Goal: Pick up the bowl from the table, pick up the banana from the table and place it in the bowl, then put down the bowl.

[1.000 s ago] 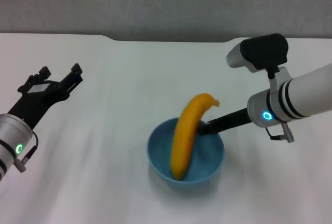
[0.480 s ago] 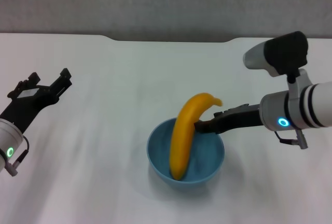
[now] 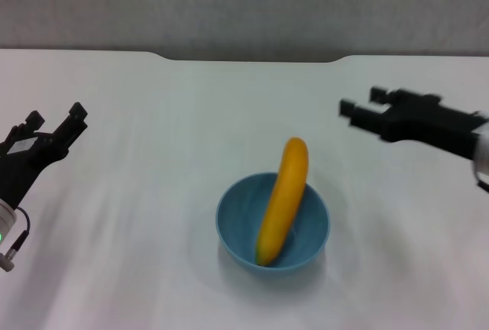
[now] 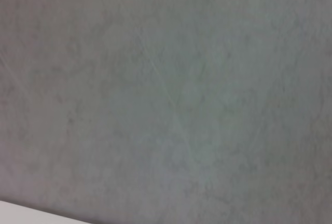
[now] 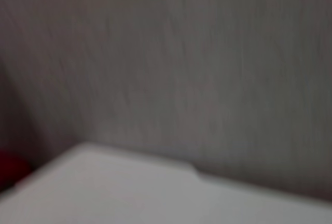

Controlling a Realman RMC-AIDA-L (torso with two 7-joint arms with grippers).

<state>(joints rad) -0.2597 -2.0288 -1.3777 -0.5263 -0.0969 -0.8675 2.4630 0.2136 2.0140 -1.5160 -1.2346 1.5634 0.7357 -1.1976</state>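
We see the bowl [image 3: 273,226] sitting on the tabletop [image 3: 153,154] with the banana [image 3: 283,198] propped steeply over its rim, both left pincer [image 3: 52,131] and right pincer [image 3: 365,111] apart, empty, so a nudge might tip it out.

Banana [image 3: 283,197] leaning in blue bowl [image 3: 238,220]

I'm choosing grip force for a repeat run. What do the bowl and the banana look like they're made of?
The bowl looks like hard glazed ceramic or glossy plastic: smooth light-blue wall, a soft sheen inside; which one is unclear. The banana has an even, spotless yellow-orange skin, so it could be real fruit or a plastic replica.
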